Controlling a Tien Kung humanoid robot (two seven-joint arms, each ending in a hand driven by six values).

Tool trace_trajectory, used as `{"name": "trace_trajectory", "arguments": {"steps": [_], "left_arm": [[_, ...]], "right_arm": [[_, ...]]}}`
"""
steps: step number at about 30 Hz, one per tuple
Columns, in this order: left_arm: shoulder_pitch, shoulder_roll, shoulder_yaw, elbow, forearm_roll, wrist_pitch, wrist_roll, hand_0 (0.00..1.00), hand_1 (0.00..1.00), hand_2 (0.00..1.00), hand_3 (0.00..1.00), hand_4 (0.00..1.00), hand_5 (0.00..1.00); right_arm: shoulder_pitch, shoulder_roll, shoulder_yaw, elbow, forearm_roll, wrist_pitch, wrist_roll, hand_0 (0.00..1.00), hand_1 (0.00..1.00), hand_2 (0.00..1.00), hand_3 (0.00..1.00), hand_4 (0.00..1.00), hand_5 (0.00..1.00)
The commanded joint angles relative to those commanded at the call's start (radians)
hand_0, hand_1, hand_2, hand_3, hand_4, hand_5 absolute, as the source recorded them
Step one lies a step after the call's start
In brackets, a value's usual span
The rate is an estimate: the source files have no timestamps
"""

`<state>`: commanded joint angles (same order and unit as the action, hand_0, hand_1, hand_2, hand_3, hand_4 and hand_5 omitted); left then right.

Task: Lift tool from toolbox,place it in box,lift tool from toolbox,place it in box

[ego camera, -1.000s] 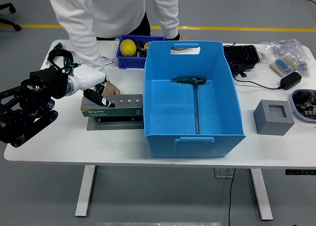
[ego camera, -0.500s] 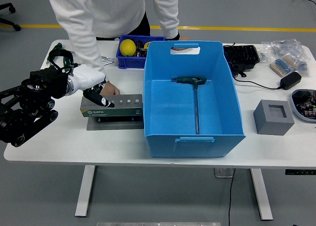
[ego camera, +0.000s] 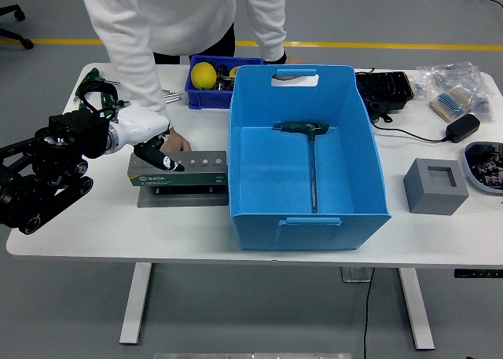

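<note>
Grey workshop floor with a yellow line runs behind a white counter (ego camera: 94,229), where the gray toolbox (ego camera: 179,169) sits on a dark mat just left of the big blue box (ego camera: 308,156). One T-handle tool (ego camera: 312,156) already lies inside the blue box. The left hand (ego camera: 154,151) is over the toolbox's left end, its dark fingers (ego camera: 167,163) curled down onto the top face, seemingly on a tool handle there (what exactly it has pinched is too small to tell). A person in white stands at the far side, one hand (ego camera: 178,143) resting just behind the toolbox, very near the robot's fingers. Risks as I judge them: a weak pinch could let the tool slip on lifting, a tight tool could drag the whole toolbox up or askew, and the lift could brush the person's hand. The right arm is out of view.
</note>
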<state>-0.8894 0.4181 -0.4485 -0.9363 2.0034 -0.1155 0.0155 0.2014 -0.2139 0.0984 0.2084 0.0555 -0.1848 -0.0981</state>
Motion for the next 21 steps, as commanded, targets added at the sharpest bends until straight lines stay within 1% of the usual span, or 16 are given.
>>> {"name": "trace_trajectory", "arguments": {"steps": [1,6,7,12,13,18,19,21], "left_arm": [[0.000,0.000,0.001,0.002,0.001,0.007,-0.004,0.292,0.121,0.126,0.110,0.939,0.795],[0.002,-0.002,0.003,0.022,0.008,0.051,-0.027,0.292,0.121,0.126,0.110,0.939,0.795],[0.003,-0.002,0.003,0.028,0.010,0.065,-0.033,0.219,0.080,0.099,0.084,0.906,0.594],[0.006,0.000,0.003,0.043,0.014,0.124,-0.058,0.219,0.080,0.099,0.084,0.906,0.594],[0.007,0.000,0.003,0.045,0.015,0.138,-0.063,0.173,0.037,0.079,0.068,0.904,0.530],[0.010,0.001,-0.005,0.046,0.016,0.187,-0.086,0.173,0.037,0.079,0.068,0.904,0.530],[0.011,0.001,-0.007,0.046,0.015,0.195,-0.090,0.131,0.002,0.046,0.053,0.892,0.453],[0.012,0.002,-0.010,0.045,0.016,0.215,-0.100,0.131,0.002,0.046,0.053,0.892,0.453]], "right_arm": [[0.000,0.000,0.000,0.000,-0.001,0.000,0.000,0.698,0.705,0.756,0.606,0.839,0.724],[-0.002,0.001,0.002,0.000,-0.002,-0.001,-0.001,0.698,0.705,0.756,0.606,0.839,0.724],[-0.002,0.001,0.002,0.000,-0.003,-0.001,-0.001,0.698,0.705,0.756,0.606,0.839,0.724],[-0.004,0.002,0.005,0.000,-0.005,-0.001,-0.001,0.698,0.705,0.756,0.606,0.839,0.724],[-0.004,0.002,0.005,0.000,-0.006,-0.001,-0.001,0.699,0.705,0.756,0.606,0.839,0.724],[-0.005,0.004,0.008,0.000,-0.011,-0.002,-0.003,0.699,0.705,0.756,0.606,0.839,0.724],[-0.005,0.004,0.008,0.000,-0.011,-0.002,-0.003,0.698,0.705,0.757,0.607,0.839,0.724],[-0.006,0.005,0.009,0.000,-0.012,-0.002,-0.003,0.698,0.705,0.757,0.607,0.839,0.724]]}}
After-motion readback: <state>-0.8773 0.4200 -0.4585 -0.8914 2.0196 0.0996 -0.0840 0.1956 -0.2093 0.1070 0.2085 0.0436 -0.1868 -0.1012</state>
